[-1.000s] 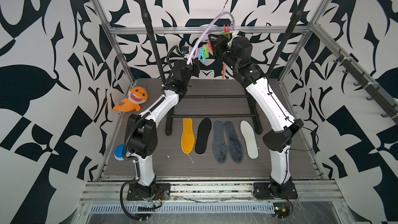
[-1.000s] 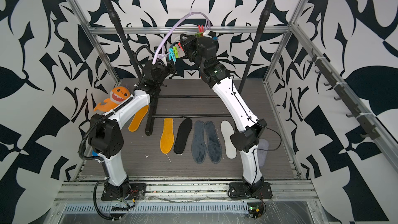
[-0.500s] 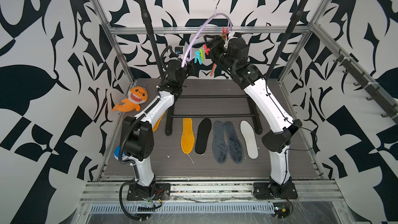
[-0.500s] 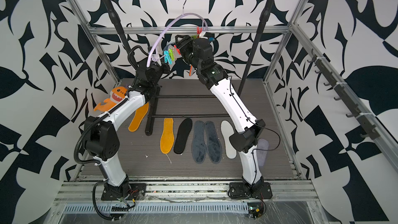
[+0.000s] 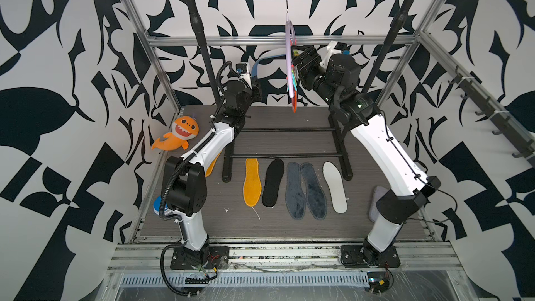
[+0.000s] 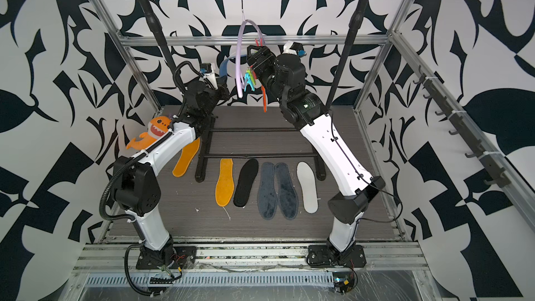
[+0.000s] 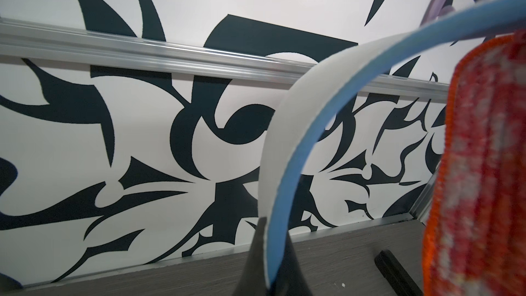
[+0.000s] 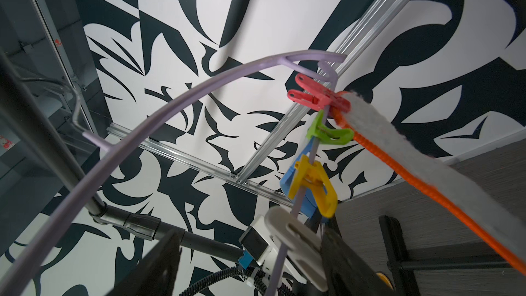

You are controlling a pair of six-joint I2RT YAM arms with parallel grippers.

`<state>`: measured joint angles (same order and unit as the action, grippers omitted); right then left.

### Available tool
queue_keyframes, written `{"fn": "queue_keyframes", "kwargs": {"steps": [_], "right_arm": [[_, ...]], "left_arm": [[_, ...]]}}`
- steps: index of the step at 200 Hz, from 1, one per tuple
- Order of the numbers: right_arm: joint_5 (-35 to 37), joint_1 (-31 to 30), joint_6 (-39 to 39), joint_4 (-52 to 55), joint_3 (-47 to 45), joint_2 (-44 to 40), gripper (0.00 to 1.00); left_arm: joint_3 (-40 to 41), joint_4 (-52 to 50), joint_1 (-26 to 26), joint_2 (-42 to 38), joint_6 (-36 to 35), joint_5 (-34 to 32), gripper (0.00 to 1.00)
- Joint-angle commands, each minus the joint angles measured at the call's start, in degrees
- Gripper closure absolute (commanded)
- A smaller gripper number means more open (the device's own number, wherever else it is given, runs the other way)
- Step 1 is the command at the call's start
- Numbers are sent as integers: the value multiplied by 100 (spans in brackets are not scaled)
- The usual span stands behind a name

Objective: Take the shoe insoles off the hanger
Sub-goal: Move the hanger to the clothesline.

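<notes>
- Both top views: two orange insoles (image 6: 224,182), one black insole (image 6: 246,182), two grey-blue insoles (image 6: 267,192) and one flat white insole (image 6: 307,188) on the tabletop (image 6: 173,212).
- Left wrist: left jaws clamp one bent white insole (image 7: 273,152).
- Right wrist: right jaws open; one orange-rimmed insole (image 8: 412,152) pegged to the hanger (image 8: 159,115).

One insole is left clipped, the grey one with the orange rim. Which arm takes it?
Right. The right gripper is open at the hanger peg row, close to the grey insole clipped by the red peg. The left gripper is shut on the white insole.
</notes>
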<state>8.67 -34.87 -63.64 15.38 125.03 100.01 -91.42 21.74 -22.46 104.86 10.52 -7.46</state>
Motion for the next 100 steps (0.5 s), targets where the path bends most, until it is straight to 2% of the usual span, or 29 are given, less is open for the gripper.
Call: {"fn": "queue_keyframes", "kwargs": {"steps": [1, 36, 66, 79, 100], "right_arm": [[125, 107, 176, -421, -195, -407, 19], [-89, 389, 63, -531, -637, -689, 20], [-535, 805, -235, -729, -931, -774, 30], [-748, 946, -335, -773, -910, -709, 34], [-1028, 1076, -447, -772, -691, -502, 35]], "left_arm": [[-115, 34, 5, -124, 31, 56, 100], [-123, 41, 6, -115, -7, 125, 100], [-122, 147, 5, -106, -67, 271, 100], [-146, 189, 5, -89, -82, 343, 100], [-249, 182, 5, -35, -108, 407, 100]]}}
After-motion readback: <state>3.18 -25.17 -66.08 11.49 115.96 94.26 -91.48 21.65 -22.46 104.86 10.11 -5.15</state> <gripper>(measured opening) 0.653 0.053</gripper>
